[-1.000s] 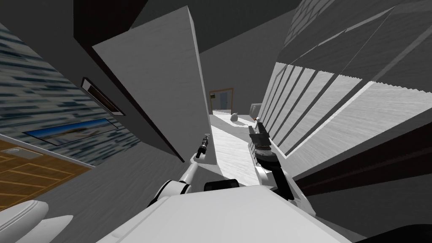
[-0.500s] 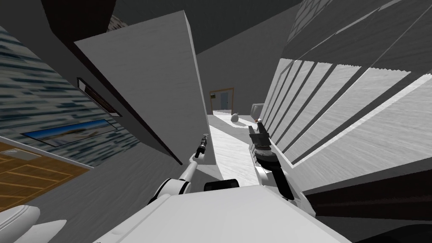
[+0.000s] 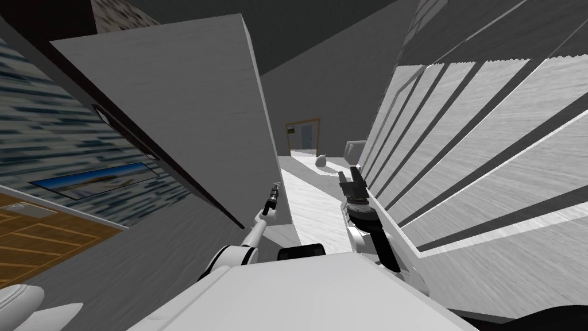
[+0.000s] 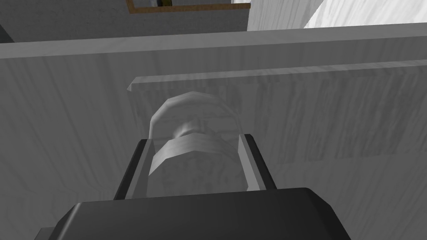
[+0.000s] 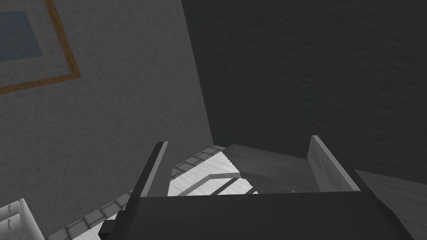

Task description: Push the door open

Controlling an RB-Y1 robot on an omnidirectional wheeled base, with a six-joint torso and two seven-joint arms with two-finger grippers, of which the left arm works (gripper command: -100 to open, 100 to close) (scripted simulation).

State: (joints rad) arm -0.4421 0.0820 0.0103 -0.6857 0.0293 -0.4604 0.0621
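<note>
In a grey hallway, the door [image 3: 189,109] stands partly open, its broad pale face slanting away on the robot's left and its free edge near the middle of the passage. The left gripper [image 4: 196,141] is clenched on the round knob [image 4: 192,112], one finger pressed to each side, close against the door's panel. The right gripper [image 3: 351,172] is raised well apart from the door, beside the striped wall [image 3: 459,149] on the right, its fingers spread wide and released.
</note>
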